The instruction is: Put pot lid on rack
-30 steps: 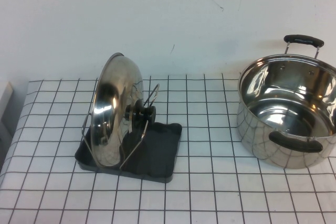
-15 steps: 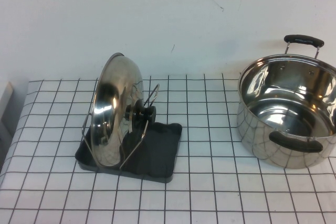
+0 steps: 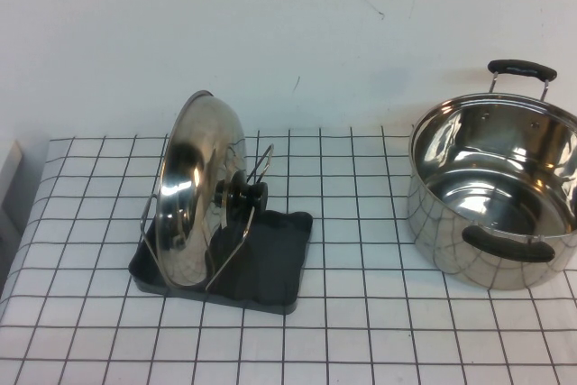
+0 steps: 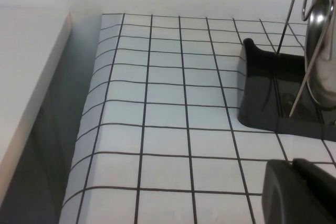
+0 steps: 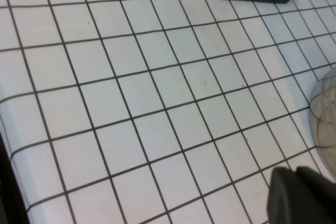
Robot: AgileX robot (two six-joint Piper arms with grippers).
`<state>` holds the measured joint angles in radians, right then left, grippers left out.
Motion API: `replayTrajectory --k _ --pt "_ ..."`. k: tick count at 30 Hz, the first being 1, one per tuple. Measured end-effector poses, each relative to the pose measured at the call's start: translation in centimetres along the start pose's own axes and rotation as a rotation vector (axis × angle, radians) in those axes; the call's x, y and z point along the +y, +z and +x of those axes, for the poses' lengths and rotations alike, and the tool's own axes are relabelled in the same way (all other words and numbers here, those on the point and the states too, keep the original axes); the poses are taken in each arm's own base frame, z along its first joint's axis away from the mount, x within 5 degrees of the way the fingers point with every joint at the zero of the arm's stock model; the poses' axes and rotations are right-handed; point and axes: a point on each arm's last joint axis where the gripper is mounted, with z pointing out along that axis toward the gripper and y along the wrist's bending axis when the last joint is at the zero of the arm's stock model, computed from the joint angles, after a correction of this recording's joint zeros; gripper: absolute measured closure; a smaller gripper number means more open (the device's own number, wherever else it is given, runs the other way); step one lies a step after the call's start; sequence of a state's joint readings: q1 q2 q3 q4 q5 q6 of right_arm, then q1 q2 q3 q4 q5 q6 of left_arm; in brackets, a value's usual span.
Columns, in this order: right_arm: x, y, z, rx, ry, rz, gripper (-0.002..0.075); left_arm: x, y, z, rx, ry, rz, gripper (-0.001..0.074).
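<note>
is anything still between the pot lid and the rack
No. The pot lid already stands on edge in the rack, between its wire loops. The pot sits far to the right. The left hand and right hand show only at their wrist views' edges.

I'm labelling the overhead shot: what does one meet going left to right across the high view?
Shiny domed steel pot lid standing on edge in the wire rack with dark grey tray → bare grid-patterned table → deep steel pot with black handles. Neither gripper shows there.
</note>
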<state>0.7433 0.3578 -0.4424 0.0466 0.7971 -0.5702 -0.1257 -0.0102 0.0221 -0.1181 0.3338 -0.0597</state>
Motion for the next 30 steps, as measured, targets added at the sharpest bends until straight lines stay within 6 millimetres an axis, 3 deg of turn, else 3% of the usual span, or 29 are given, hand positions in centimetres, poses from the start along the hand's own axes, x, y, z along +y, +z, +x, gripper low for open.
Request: replayTrajectory --k 24,30 --pt "-0.05 0.01 0.07 0.007 -0.007 0.006 0.0727 0.0 -0.01 -0.01 -0.002 0.017 0.0 0.0736" --pt "-0.89 0.42 -0.07 -0.051 -0.028 0.125 0.0727 -0.01 -0.01 0.0 -0.001 0.015 0.001 0.0736"
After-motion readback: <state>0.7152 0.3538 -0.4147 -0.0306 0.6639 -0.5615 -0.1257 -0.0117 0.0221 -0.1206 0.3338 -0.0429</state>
